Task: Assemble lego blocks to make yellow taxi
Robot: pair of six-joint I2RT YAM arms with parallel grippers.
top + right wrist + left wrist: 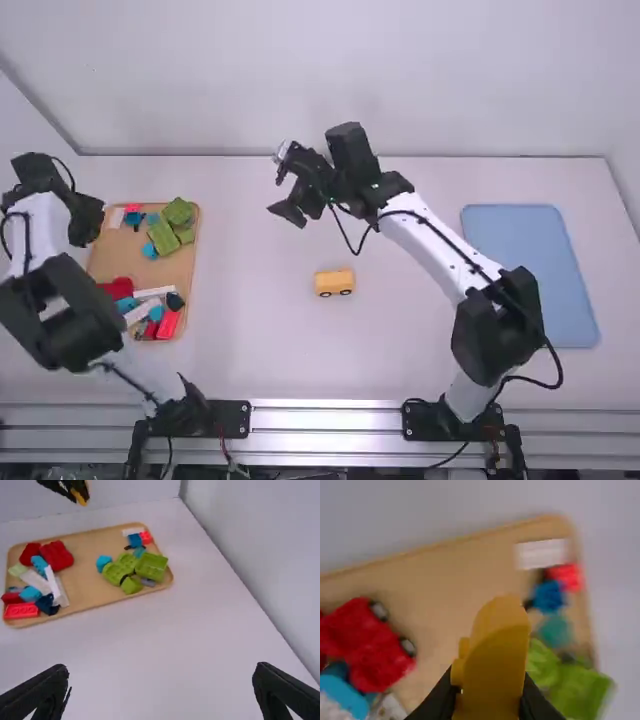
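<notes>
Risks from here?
- The left gripper holds the yellow block over the tray; if its grip slips, the block could land among the loose bricks.
- The yellow vehicle piece sits unheld on the table, so it might slide when pressed.
- The right gripper hangs open beyond that piece and could crowd the left arm at assembly.

- Right arm's flat black base plate (pixel 420 420), edged with small fittings.
- Just beyond that plate, a rounded white shoulder (pixel 466 398).
- Farther from it, a bulky, matt black joint (pixel 495 325), then a long, smooth white link (pixel 425 242).
- Thin black cable (pixel 556 375) near the plate, bowed outward.
- Farthest from it, a boxy black wrist housing (pixel 352 152) and black right gripper (pixel 278 180) with tapering, wedge-shaped fingers (pixel 37 695).
- Well left of it, the left arm's matching black joint (pixel 60 315) and white link (pixel 42 228).
</notes>
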